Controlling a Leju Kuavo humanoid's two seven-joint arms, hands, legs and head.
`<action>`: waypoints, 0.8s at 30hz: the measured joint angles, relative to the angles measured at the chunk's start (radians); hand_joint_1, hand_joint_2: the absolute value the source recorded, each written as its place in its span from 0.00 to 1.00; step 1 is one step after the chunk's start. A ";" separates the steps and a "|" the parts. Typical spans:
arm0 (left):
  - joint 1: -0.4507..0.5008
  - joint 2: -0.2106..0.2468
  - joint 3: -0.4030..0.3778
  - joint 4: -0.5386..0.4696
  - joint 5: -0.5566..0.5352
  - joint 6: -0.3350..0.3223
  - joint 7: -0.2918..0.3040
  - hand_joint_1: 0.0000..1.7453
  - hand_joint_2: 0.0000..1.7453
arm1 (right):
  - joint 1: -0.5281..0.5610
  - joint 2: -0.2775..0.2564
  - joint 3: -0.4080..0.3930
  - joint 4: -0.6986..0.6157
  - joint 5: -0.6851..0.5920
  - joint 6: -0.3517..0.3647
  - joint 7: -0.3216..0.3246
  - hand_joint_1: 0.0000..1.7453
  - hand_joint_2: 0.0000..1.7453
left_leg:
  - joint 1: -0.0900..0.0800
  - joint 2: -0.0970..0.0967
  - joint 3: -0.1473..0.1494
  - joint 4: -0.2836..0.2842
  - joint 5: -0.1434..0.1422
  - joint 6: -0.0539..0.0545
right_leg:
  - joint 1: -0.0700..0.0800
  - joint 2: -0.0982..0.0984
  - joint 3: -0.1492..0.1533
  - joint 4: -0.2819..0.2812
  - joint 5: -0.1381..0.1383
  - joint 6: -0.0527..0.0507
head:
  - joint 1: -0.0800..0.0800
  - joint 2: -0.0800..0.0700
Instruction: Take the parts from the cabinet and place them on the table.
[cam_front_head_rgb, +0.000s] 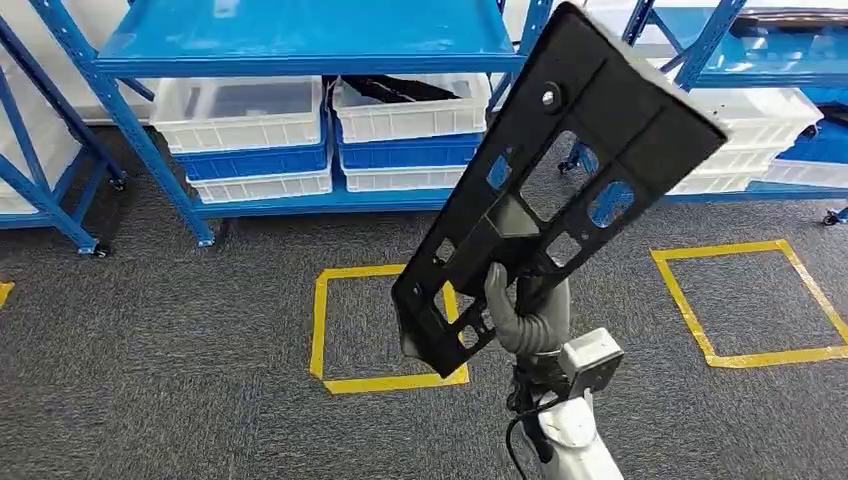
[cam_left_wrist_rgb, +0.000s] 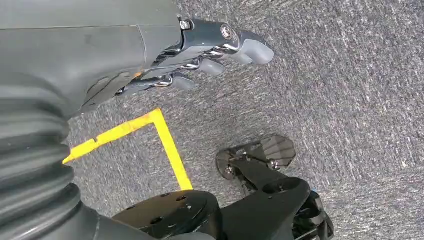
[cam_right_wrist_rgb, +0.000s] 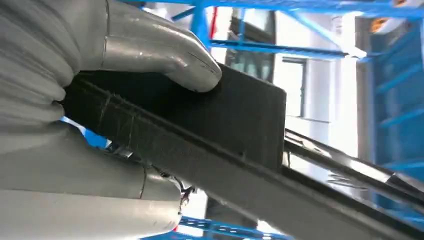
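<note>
A long black plastic panel (cam_front_head_rgb: 560, 170) with several cut-outs is raised in front of me, tilted up to the right. My right hand (cam_front_head_rgb: 515, 305) grips its lower end; the thumb (cam_right_wrist_rgb: 165, 52) presses on the flat black panel (cam_right_wrist_rgb: 240, 120) in the right wrist view. My left hand (cam_left_wrist_rgb: 200, 55) hangs over the grey carpet with its fingers loosely curled and nothing in them. Another black part (cam_front_head_rgb: 400, 90) lies in a white bin (cam_front_head_rgb: 410, 115) on the blue cabinet's lower shelf.
Blue racks (cam_front_head_rgb: 300, 45) hold white and blue bins (cam_front_head_rgb: 240, 125) along the back. Two yellow tape squares (cam_front_head_rgb: 335, 330) (cam_front_head_rgb: 750, 300) mark the grey carpet. More stacked white bins (cam_front_head_rgb: 760, 140) sit at the right.
</note>
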 joint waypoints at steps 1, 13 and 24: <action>0.000 0.000 0.000 0.000 0.000 0.000 0.000 0.00 1.00 | 0.001 -0.003 0.002 -0.017 0.002 -0.002 0.000 1.00 1.00 | 0.000 0.000 0.000 0.000 0.001 0.000 | 0.000 0.000 0.000 0.001 0.000 0.000 | 0.000 0.000; 0.000 0.000 0.008 0.000 0.006 0.006 0.001 0.00 1.00 | 0.011 -0.045 0.056 -0.075 0.069 -0.077 0.016 1.00 1.00 | 0.001 0.000 0.000 0.000 0.003 -0.003 | 0.001 0.000 -0.003 0.007 0.000 0.000 | 0.000 0.000; -0.002 0.006 0.026 0.000 0.000 0.006 0.003 0.00 1.00 | 0.011 -0.072 0.098 -0.077 0.140 -0.124 0.000 1.00 1.00 | -0.009 -0.001 -0.006 0.002 0.005 0.002 | -0.006 0.000 0.002 0.005 0.005 0.007 | 0.000 0.000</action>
